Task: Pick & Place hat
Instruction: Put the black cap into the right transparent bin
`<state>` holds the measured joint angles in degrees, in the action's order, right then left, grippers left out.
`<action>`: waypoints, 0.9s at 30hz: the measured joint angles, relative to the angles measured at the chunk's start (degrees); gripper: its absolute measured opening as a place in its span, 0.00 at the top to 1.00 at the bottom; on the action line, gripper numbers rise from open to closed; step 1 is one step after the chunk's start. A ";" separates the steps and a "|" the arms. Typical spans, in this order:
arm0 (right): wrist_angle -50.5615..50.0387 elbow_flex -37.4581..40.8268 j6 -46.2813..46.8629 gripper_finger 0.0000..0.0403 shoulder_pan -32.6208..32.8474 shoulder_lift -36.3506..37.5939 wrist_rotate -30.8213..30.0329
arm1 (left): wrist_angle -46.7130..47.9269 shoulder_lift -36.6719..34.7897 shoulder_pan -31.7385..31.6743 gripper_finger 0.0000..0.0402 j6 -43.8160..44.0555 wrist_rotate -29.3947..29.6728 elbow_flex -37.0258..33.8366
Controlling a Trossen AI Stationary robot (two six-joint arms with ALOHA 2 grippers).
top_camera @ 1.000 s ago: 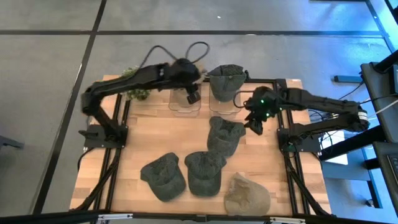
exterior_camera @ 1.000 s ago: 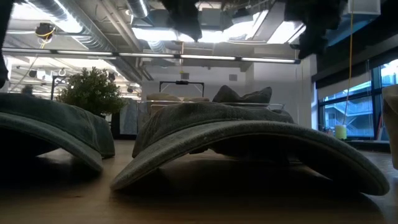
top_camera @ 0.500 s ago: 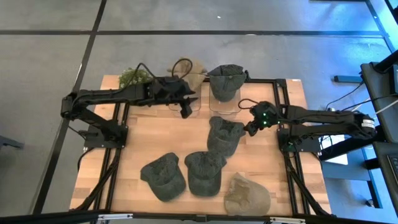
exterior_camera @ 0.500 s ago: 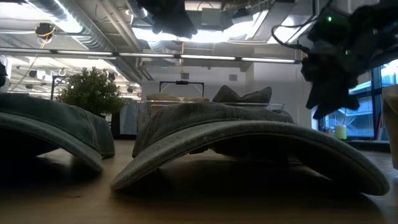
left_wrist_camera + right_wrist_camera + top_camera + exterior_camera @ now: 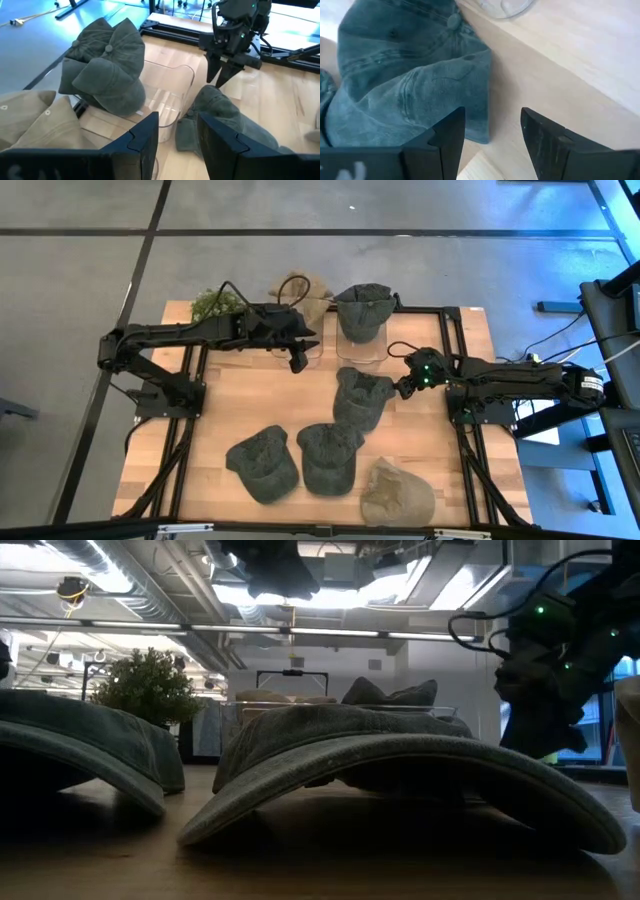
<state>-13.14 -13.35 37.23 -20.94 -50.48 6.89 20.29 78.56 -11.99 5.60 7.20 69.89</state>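
Observation:
A dark green hat (image 5: 360,396) lies crown up mid-table; a nearer hat's brim fills the low view (image 5: 400,775). My right gripper (image 5: 405,387) is open, low at the hat's right edge, fingertips pointing down just over the cloth (image 5: 410,90); the left wrist view shows it (image 5: 220,82) above the hat. My left gripper (image 5: 297,360) is open and hovers by a clear stand (image 5: 170,95) that holds a tan hat. Another green hat (image 5: 105,65) sits on the neighbouring stand, with the tan hat (image 5: 305,290) beside it at the far edge.
Two more dark green hats (image 5: 263,463) (image 5: 328,457) and a tan hat (image 5: 397,492) lie near the table's near edge. A small plant (image 5: 210,305) stands at the far left corner. Black frame rails (image 5: 462,430) run along both sides. Bare wood lies left of the middle hat.
My right gripper has come down from high above the table to the middle hat's right edge. My left arm has dropped and drawn back toward the left, leaving the tan hat showing at the far edge; its gripper now hangs by the tan hat's stand.

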 joint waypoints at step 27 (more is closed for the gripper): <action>30.37 9.85 6.05 0.52 -5.47 -0.04 18.32 | 0.02 0.00 0.70 0.68 1.34 -2.86 0.00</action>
<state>17.23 -3.50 43.28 -26.41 -50.52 25.21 20.32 78.56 -11.29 6.94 4.34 69.89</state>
